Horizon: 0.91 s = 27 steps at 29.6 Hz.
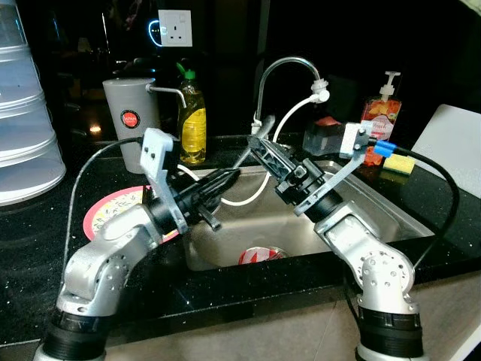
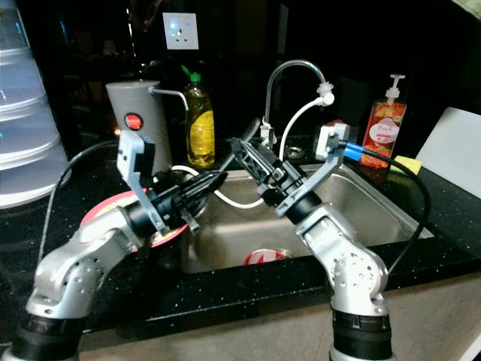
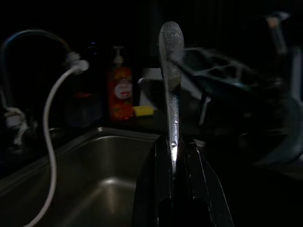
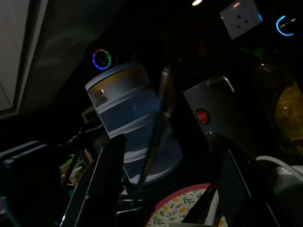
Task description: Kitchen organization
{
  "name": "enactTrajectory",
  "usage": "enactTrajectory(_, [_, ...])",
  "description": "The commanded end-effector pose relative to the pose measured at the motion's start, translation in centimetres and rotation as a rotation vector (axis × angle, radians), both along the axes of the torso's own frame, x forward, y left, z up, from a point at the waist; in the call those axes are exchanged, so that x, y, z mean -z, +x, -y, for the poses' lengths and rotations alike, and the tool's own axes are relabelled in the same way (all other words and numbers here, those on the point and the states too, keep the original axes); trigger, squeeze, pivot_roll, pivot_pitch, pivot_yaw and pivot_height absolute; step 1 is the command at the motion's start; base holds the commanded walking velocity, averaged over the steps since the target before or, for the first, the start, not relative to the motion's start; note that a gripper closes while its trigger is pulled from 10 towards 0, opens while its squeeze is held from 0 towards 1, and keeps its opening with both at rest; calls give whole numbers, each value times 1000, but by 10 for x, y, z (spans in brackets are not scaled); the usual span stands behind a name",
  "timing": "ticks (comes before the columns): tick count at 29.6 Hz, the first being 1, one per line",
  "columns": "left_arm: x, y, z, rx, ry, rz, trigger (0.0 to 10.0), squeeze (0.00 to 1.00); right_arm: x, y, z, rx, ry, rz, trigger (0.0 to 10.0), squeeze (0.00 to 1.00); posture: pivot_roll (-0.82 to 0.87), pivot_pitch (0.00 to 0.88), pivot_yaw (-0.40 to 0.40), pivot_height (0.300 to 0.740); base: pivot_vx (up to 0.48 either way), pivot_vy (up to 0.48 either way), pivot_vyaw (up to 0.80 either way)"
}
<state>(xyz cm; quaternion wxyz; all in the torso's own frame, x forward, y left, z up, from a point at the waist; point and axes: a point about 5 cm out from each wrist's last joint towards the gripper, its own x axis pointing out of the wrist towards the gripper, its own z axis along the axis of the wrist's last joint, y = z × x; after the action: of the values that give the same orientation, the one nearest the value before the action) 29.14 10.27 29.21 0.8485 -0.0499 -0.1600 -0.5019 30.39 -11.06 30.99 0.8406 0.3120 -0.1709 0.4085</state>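
Above the sink (image 1: 391, 218) in a dark surface (image 1: 248, 282), the left tool (image 1: 225, 180) is clenched on a metal utensil (image 3: 170, 71). The right tool (image 1: 263, 147) is spread apart beside the faucet (image 1: 289, 71). The right wrist view reveals a patterned plate (image 4: 182, 208).

Brushed steel sink (image 1: 391, 218), speckled glossy countertop (image 1: 45, 248)

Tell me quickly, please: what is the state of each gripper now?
Left gripper: closed on a metal utensil.
Right gripper: open, fingers apart, holding nothing.
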Motion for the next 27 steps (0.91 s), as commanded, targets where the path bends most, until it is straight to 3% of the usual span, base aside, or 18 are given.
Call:
enactTrajectory(1, [0,-5,7,39,3,-7,10000,0,-1,-1,3,-2,9,-10,10000,0,-86,0,-47,740,0,0,0])
enactTrajectory(8, [0,-9,12,61,13,-19,10000,0,2,1,5,16,5,-39,10000,0,-85,0,-50,740,0,0,0])
enactTrajectory(9, [1,-9,11,55,16,-22,10000,0,2,2,6,20,5,-44,6706,0,-86,0,-47,740,0,0,0])
enactTrajectory(10, [4,-8,10,46,32,-33,10000,0,2,3,8,29,10,-48,0,0,-91,0,-39,740,0,0,0])
enactTrajectory(27, [7,4,4,-56,32,-56,10000,0,2,5,19,74,20,-62,0,0,-97,2,-45,740,0,0,0])
